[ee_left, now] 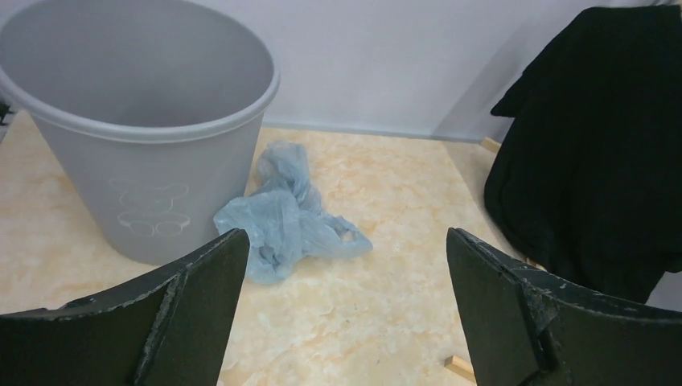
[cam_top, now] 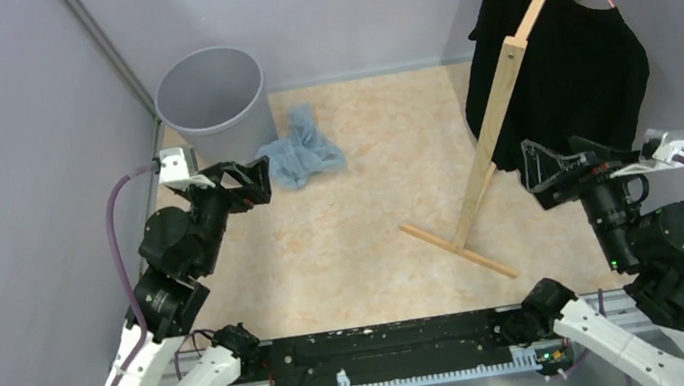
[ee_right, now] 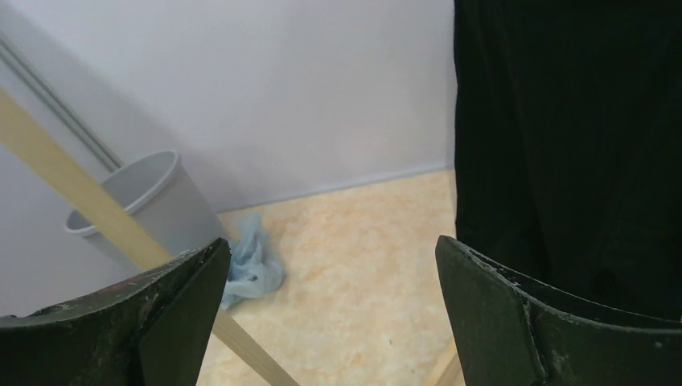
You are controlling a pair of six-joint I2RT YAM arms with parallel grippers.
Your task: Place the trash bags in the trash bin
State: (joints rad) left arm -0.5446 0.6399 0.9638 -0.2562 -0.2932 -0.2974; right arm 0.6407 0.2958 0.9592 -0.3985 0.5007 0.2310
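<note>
One heap, trash bags [cam_top: 305,156], beside trash bin [cam_top: 244,134]

The mouth of the trash bin [cam_top: 254,135] is unobstructed from above. Bare floor is seen right of it around the trash bags [cam_top: 302,153]. Farther right, passage is barred by the wooden rack [cam_top: 495,126] and black T-shirt [cam_top: 573,70].

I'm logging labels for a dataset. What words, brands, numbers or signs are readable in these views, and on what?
No readable text in any view.
trash bin: a faint pale line drawing on its wall, with no letters or numbers that can be made out.
trash bags: no print visible.
black T-shirt: no print or label visible.
</note>
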